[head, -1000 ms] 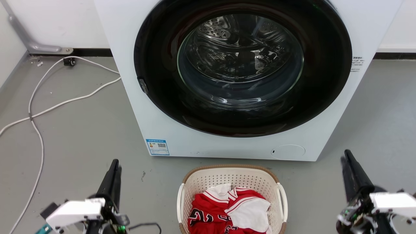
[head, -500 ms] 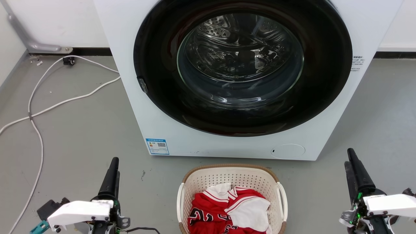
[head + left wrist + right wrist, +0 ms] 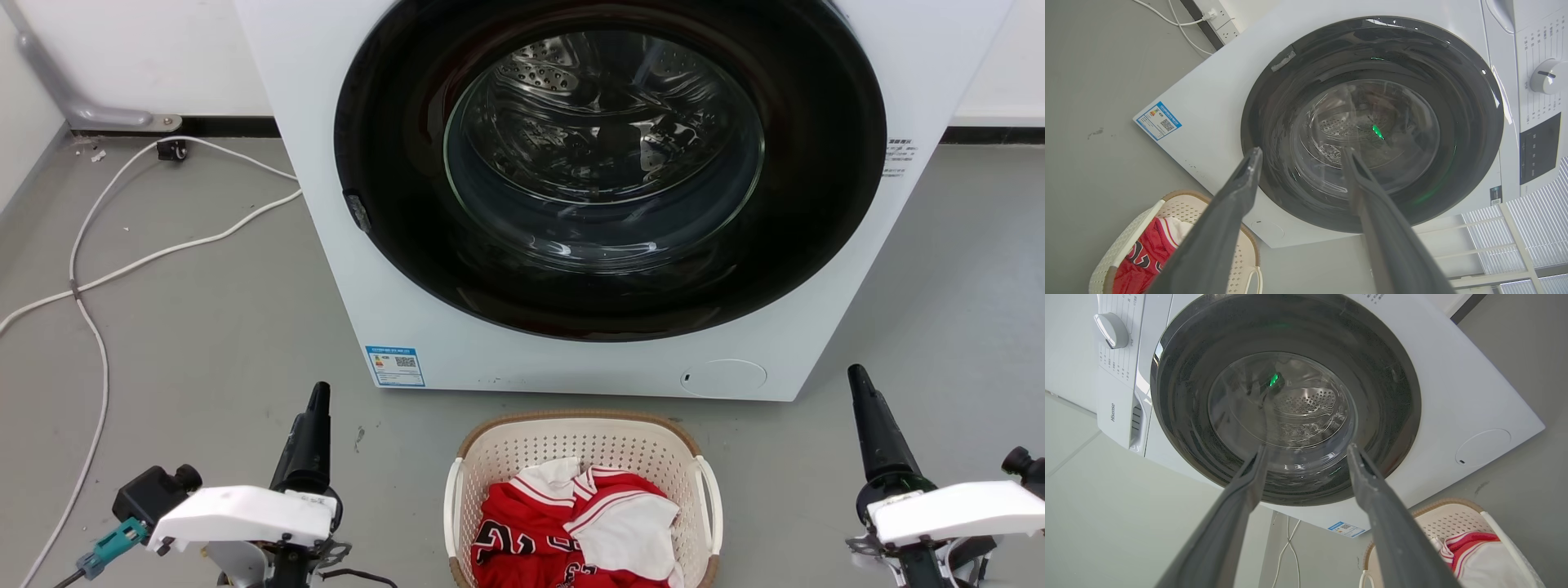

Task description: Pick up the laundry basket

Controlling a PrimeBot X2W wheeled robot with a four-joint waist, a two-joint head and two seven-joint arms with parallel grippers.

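Note:
The laundry basket (image 3: 588, 446) stands on the grey floor just in front of the washing machine, cream and perforated with a brown rim and white side handles. A red and white jersey (image 3: 563, 531) lies in it. My left gripper (image 3: 317, 397) hovers to the basket's left, and in the left wrist view it (image 3: 1301, 152) is open and holds nothing, with the basket (image 3: 1186, 206) at the lower left. My right gripper (image 3: 857, 377) hovers to the basket's right. It (image 3: 1306, 448) is also open and holds nothing, with the basket (image 3: 1447, 522) at the lower right of the right wrist view.
The white washing machine (image 3: 384, 302) with its round dark door (image 3: 608, 163) stands close behind the basket. White cables (image 3: 98, 282) trail over the floor at the left. Bare floor lies on both sides of the basket.
Both grippers have reached farther forward, up the head view. The left one has also shifted right, toward the basket. The basket has not moved.

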